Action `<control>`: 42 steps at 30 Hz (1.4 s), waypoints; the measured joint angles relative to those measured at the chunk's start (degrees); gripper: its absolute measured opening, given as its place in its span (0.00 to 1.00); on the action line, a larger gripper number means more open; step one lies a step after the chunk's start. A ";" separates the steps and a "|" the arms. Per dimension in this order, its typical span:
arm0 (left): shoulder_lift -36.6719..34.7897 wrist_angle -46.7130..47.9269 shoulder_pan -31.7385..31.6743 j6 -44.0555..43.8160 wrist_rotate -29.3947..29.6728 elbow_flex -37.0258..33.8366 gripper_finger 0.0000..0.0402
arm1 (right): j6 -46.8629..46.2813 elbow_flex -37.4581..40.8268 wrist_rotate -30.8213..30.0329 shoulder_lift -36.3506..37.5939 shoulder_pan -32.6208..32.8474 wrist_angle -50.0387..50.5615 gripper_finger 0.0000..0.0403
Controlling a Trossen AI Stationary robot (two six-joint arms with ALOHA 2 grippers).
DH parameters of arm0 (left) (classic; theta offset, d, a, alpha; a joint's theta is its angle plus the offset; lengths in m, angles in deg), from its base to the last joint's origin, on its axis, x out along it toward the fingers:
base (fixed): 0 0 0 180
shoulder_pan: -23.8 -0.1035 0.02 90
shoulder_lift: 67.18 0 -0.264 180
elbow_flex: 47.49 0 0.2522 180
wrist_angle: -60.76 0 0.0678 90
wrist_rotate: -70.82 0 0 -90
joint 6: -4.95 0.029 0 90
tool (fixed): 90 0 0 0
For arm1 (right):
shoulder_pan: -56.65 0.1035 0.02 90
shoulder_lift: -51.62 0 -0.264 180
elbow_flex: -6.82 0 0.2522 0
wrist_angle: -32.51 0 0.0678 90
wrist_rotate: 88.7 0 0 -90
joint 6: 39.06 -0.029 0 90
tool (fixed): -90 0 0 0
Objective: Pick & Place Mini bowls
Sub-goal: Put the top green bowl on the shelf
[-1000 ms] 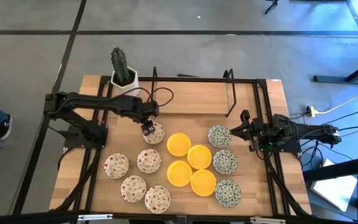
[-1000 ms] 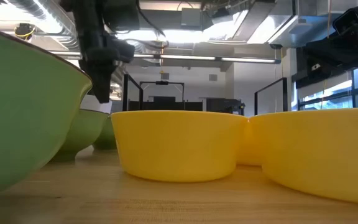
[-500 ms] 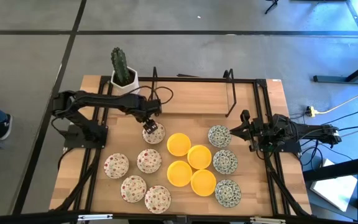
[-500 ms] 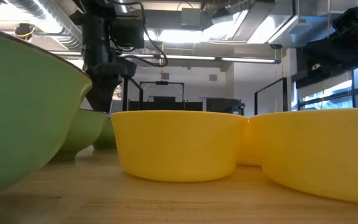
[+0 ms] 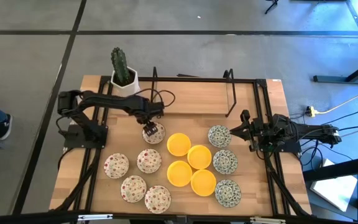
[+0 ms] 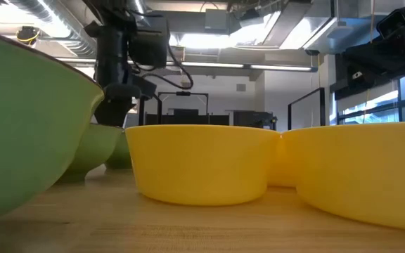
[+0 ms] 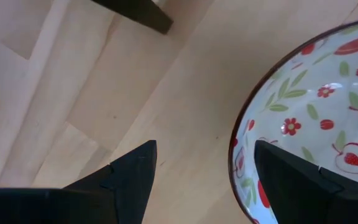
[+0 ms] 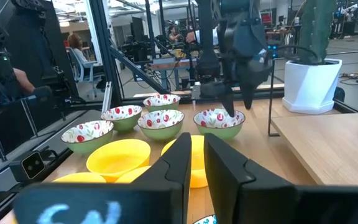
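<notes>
Several red-speckled mini bowls sit on the table's left half, yellow ones [image 5: 199, 157] in the middle, and three green-grey ones [image 5: 224, 161] on the right. My left gripper [image 5: 149, 129] points down, open, over the farthest red-speckled bowl [image 5: 156, 134]. In the left wrist view one finger [image 7: 291, 180] stands inside that bowl's rim [image 7: 236, 149] and the other [image 7: 132, 171] outside it, over bare wood. Whether either finger touches the bowl, I cannot tell. My right gripper [image 8: 197, 158] is shut and waits at the table's right edge [image 5: 244, 129], beside a green-grey bowl [image 5: 219, 135].
A white pot with a green cactus [image 5: 123, 70] stands at the table's far left corner. A thin black metal stand [image 5: 230, 93] rises at the far middle. People sit in the room beyond [image 8: 79, 50]. Bare wood lies between the far bowls and the far edge.
My left gripper has come down onto the rim of the farthest red-speckled bowl, its tips dropping out of sight behind the near bowls in the low view. The bowls have stayed where they were.
</notes>
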 joint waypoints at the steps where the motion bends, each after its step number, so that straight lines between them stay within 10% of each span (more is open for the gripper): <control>1: 0.51 -0.02 0.15 -0.02 0.00 0.00 0.65 | -0.04 -0.02 0.00 0.00 0.02 0.00 0.11; 15: 3.86 -0.42 0.13 2.72 1.09 0.00 0.60 | -0.02 0.00 0.00 0.01 0.02 0.00 0.11; 27: 3.01 -1.20 0.17 4.17 -0.77 0.66 0.05 | 0.01 -0.02 0.00 -0.01 -0.01 0.01 0.11; 42: -10.69 3.00 7.05 7.09 6.07 11.48 0.02 | 0.02 0.00 0.00 0.02 0.02 0.21 0.11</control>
